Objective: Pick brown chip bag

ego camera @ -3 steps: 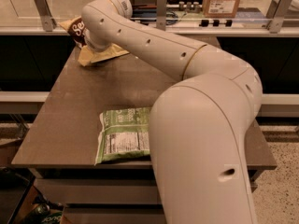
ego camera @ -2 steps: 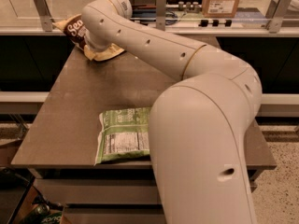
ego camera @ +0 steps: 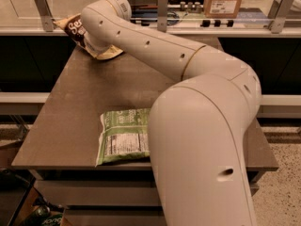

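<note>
The brown chip bag [ego camera: 74,27] is at the table's far left corner. It is crinkled, with a dark brown panel, white lettering and pale yellow-tan edges. Its brown end is tipped up off the tabletop, and its pale lower edge [ego camera: 107,53] is close to the surface. My gripper [ego camera: 89,41] is at the end of the long white arm, right against the bag and mostly hidden behind the wrist. It holds the bag.
A flat green bag with a white nutrition label [ego camera: 123,136] lies near the front edge of the dark table [ego camera: 70,102]. My arm's large white body covers the table's right front. A counter with rails and boxes [ego camera: 221,4] runs behind.
The brown bag's dark end has risen and shifted left as my gripper closed. The green bag has not moved.
</note>
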{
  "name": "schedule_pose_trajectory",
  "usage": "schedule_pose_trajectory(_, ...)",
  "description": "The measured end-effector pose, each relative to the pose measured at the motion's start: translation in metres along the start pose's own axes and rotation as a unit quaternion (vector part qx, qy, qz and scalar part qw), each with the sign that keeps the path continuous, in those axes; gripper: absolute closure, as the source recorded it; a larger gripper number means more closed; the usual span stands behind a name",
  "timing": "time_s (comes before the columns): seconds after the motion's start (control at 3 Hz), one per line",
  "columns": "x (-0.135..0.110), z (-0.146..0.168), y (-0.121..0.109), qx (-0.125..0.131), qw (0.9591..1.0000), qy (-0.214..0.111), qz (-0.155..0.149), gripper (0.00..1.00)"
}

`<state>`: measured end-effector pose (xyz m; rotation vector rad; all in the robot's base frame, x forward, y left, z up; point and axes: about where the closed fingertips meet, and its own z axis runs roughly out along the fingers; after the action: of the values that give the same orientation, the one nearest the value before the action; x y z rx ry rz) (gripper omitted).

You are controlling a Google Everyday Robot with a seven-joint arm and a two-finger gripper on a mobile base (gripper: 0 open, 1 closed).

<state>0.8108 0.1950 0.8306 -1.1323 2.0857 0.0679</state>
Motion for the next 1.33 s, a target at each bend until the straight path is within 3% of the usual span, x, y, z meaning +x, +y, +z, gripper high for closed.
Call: schedule_pose_trajectory(1.33,-0.0009,-0.0009,-0.0004,0.000,1.0000,0.000,0.000,1.00)
